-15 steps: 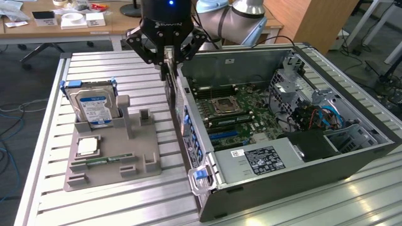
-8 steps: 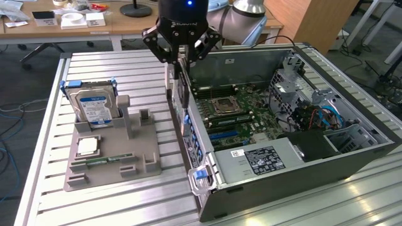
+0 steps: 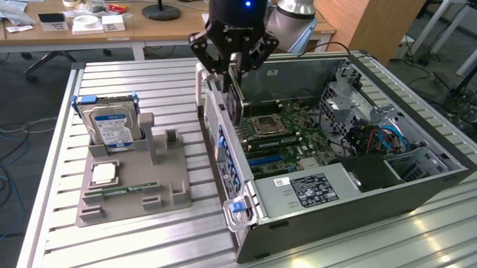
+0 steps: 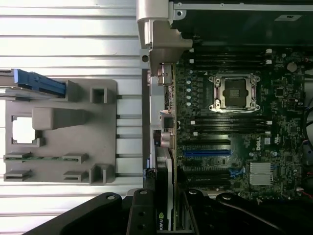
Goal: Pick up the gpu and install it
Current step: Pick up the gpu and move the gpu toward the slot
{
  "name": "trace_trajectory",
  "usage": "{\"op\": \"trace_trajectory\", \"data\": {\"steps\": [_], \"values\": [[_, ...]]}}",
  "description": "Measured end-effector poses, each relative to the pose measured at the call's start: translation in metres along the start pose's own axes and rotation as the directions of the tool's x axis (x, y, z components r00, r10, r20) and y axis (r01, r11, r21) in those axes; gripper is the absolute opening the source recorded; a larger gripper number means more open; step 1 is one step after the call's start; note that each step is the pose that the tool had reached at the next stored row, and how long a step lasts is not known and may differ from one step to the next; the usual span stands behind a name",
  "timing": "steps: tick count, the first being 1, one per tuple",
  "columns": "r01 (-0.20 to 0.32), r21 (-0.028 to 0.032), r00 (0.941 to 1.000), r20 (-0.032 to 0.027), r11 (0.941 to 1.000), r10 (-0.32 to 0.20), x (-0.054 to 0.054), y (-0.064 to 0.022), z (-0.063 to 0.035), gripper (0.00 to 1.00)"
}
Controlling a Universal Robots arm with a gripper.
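My gripper (image 3: 232, 71) hangs above the rear wall of the open computer case (image 3: 417, 190), shut on the gpu (image 3: 233, 100). The gpu is a dark flat card held upright on edge, its lower end level with the case's rear wall, just above the motherboard (image 3: 287, 139). In the wrist view the gpu (image 4: 165, 191) appears edge-on between my black fingers (image 4: 142, 215), beside the motherboard's blue expansion slot (image 4: 205, 152). I cannot tell whether the card touches the board or the case wall.
On the exterior view's left, a grey holder tray (image 3: 130, 190) carries a silver hard drive (image 3: 111, 125), a processor chip (image 3: 104, 173) and a green memory stick (image 3: 123, 190). The case holds a power supply (image 3: 309, 190) and a drive cage (image 3: 358, 123). Desks stand behind the slatted table.
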State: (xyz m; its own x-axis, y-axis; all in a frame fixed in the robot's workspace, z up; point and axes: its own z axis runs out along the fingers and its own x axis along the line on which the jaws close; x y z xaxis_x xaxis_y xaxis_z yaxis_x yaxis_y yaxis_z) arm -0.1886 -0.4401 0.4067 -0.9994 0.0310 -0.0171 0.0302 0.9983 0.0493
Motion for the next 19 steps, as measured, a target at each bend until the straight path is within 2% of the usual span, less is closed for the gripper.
{"op": "trace_trajectory", "data": {"steps": [19], "values": [[0.0, 0.0, 1.0, -0.0001, 1.0, 0.0, -0.084, 0.0025, 0.0016, 0.27]]}}
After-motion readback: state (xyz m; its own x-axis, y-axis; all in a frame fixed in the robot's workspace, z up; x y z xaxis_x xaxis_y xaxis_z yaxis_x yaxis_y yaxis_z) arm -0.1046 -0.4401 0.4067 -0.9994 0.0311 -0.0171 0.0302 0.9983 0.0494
